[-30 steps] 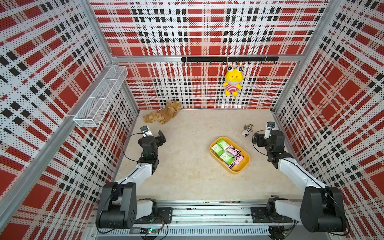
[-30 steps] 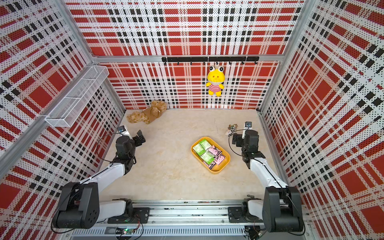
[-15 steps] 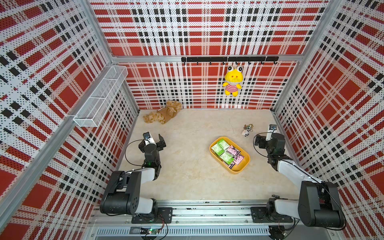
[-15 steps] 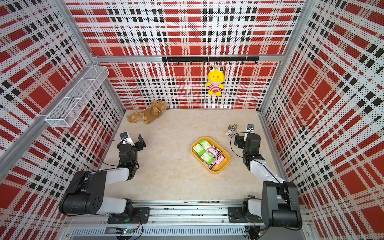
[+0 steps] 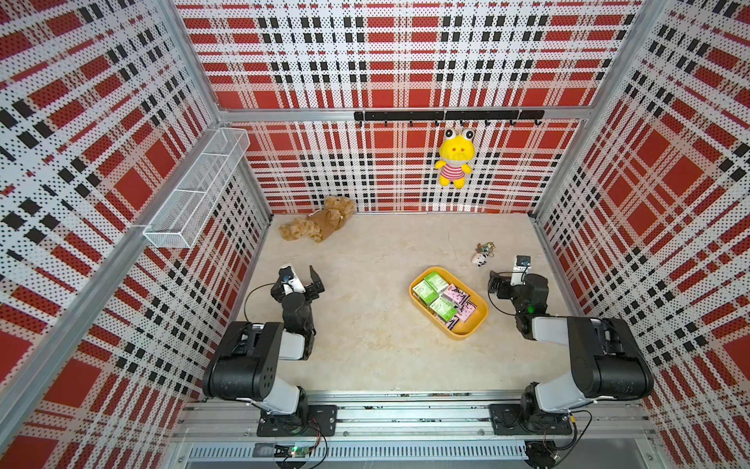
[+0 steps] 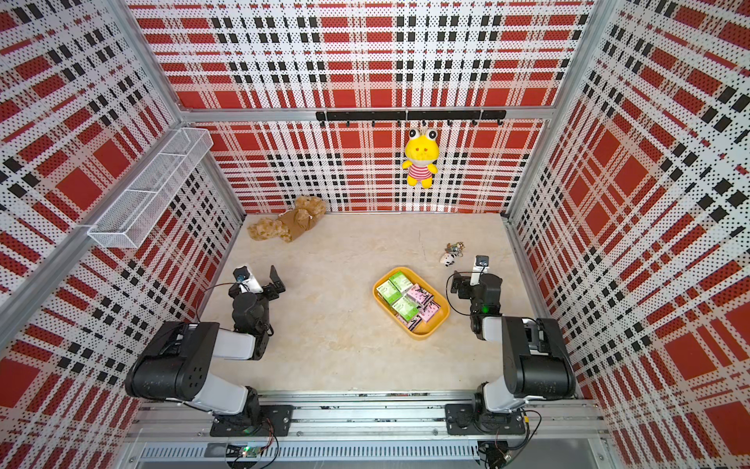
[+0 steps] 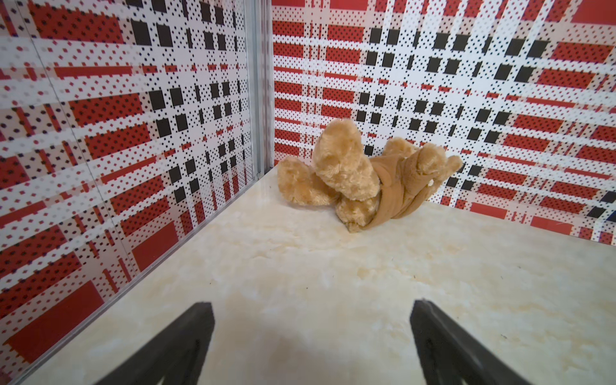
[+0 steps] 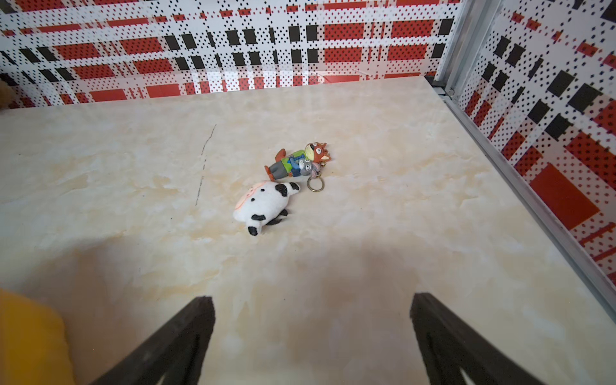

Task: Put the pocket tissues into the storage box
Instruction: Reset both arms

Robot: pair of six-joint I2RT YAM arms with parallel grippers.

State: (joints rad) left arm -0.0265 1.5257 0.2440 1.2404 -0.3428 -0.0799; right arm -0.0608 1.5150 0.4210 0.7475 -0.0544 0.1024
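Tissues [image 5: 443, 298] packed in box [image 5: 466, 329], right of tabletop [image 5: 365, 345] centre; left hand [image 7: 311, 308], right hand [image 8: 311, 301] spread, empty (flanking box).

I see three walls [image 5: 406, 61] of perforated panel printed in red, black and white plaid, joined by aluminium posts [image 5: 195, 69]. The floor [image 5: 365, 357] is pale cream marble-look, evenly lit. A white wire basket [image 5: 195, 191] hangs on a side wall; a black hook rail [image 5: 446, 115] crosses the back wall.

Green and pink pocket tissues [image 5: 444, 301] lie packed in the storage box [image 5: 475, 320] — the box sits askew.
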